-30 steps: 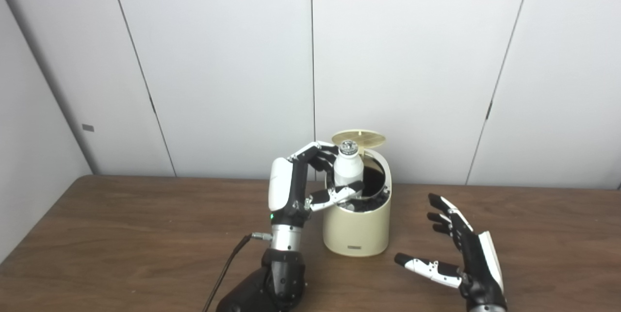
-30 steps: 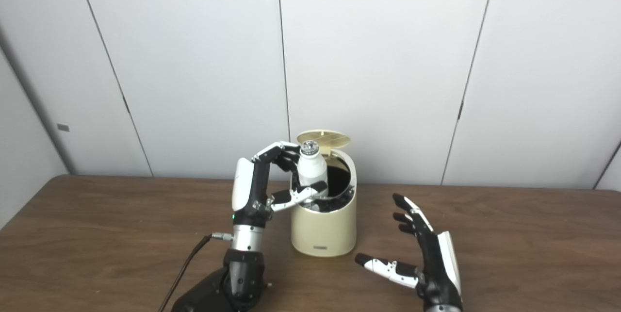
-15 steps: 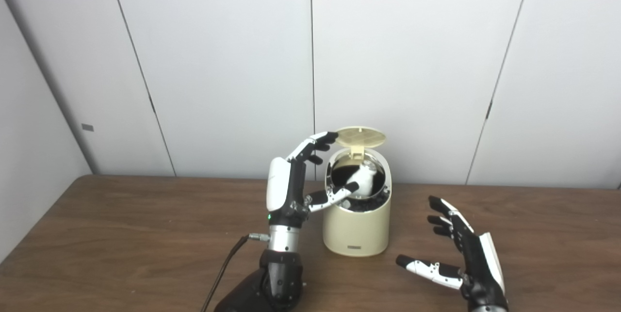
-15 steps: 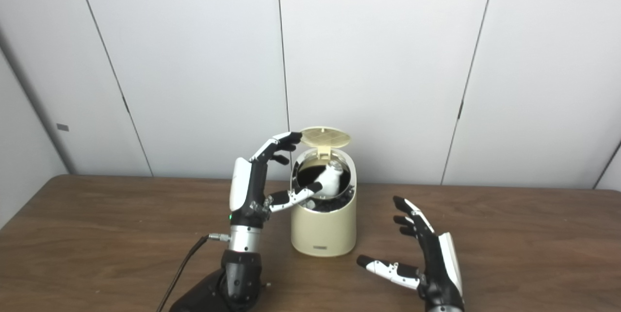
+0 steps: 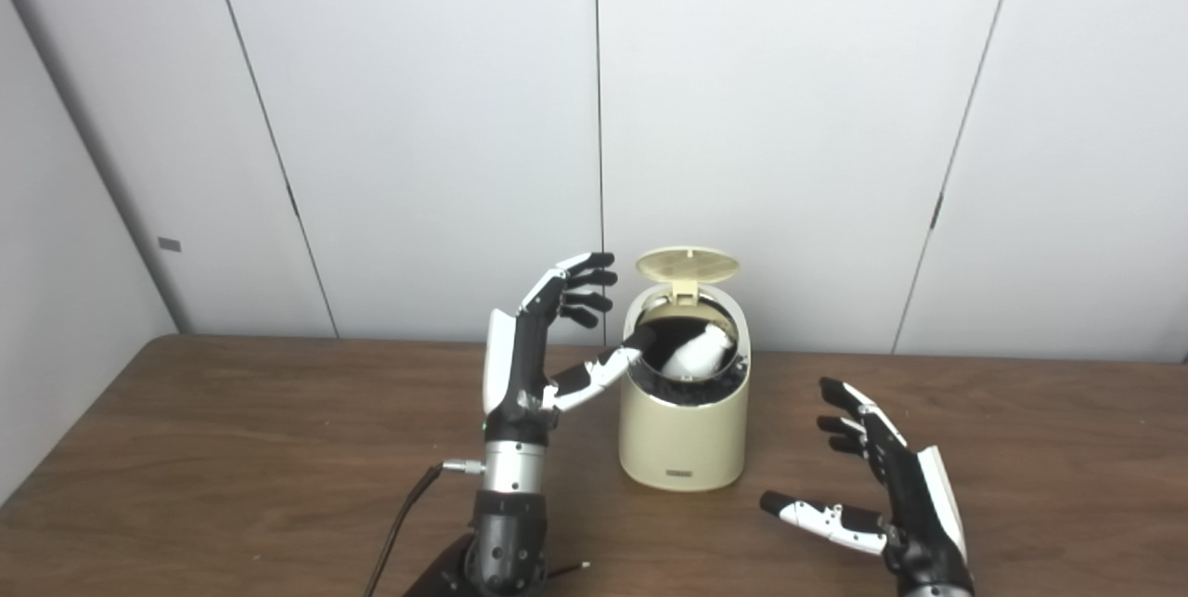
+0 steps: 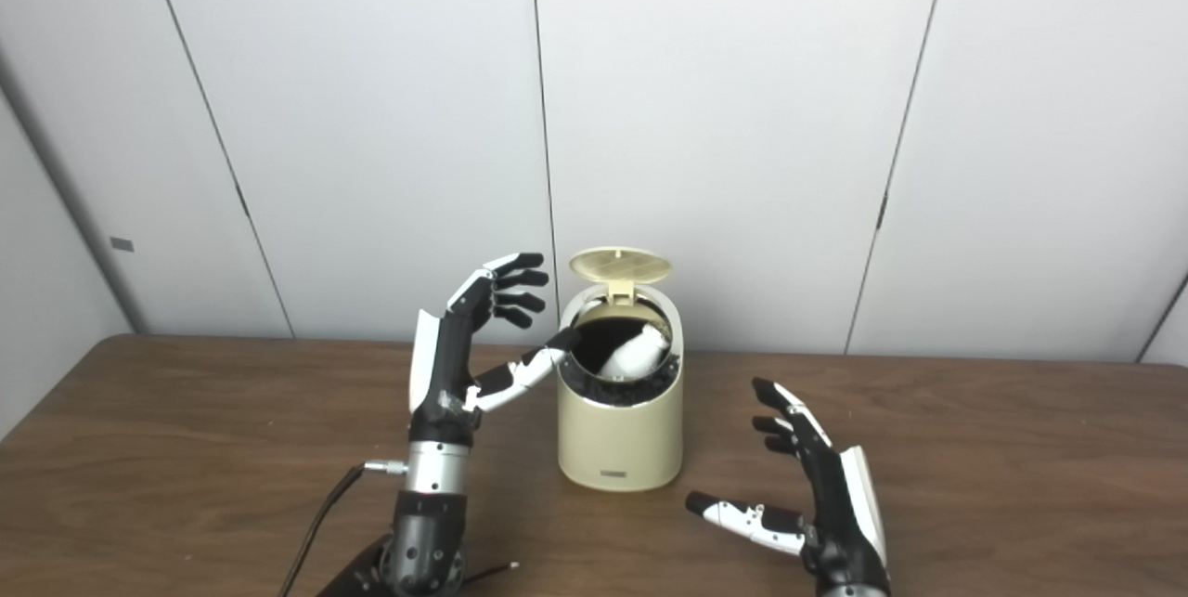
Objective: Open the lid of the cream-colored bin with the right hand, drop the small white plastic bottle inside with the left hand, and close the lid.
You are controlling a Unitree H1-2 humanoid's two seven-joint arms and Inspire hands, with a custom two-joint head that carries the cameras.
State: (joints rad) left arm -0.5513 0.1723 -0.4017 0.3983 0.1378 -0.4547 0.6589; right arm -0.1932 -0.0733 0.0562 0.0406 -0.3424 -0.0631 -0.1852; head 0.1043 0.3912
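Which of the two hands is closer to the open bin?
The left hand: its thumb reaches the rim of the bin beside the bottle. The right hand stays apart, low over the table.

**Bin mouth open from above, hands flank it**

The cream-colored bin [image 5: 684, 430] stands at frame center on the wooden table [image 5: 232, 448], its lid [image 5: 688, 264] tipped up at the back, so the mouth is reachable from above and the front. A white bottle [image 5: 698, 354] lies inside. The left hand [image 5: 543, 346], fingers spread, crowds the bin's left rim. The right hand [image 5: 882, 486], fingers apart, rests lower right, apart from the bin. The table's left side lies bare.
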